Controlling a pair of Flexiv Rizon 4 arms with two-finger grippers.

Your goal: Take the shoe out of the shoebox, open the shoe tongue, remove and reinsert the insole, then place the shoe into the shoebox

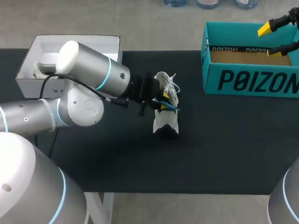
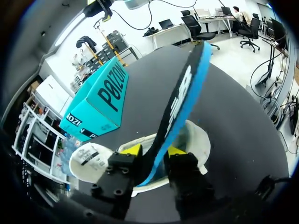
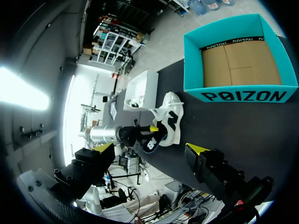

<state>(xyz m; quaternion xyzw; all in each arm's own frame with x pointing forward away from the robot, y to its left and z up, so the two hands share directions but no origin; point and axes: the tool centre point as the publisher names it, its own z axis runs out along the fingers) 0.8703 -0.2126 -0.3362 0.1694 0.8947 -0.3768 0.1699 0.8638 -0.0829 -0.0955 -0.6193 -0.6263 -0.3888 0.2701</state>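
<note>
One shoe (image 1: 164, 122), one insole (image 2: 180, 100), two boxes (image 1: 252, 81)

Pretty clearly a robotics lab bench: two chunky silver arms with blue light rings, the left arm (image 1: 88, 65) and right arm (image 1: 285, 196), come in over a plain black table (image 1: 224, 149) with a teal shoebox (image 1: 252, 81) and a white box (image 1: 28, 79) on it.

Casing of left arm (image 1: 88, 70): silver-grey rounded segments, pale blue rings at joints, black cable (image 1: 80, 83) looped outside. The left gripper (image 2: 153, 150): black finger blocks, recessed screws (image 2: 110, 170), yellow tips. The right arm (image 1: 282, 198): matching grey, blue ring.
</note>
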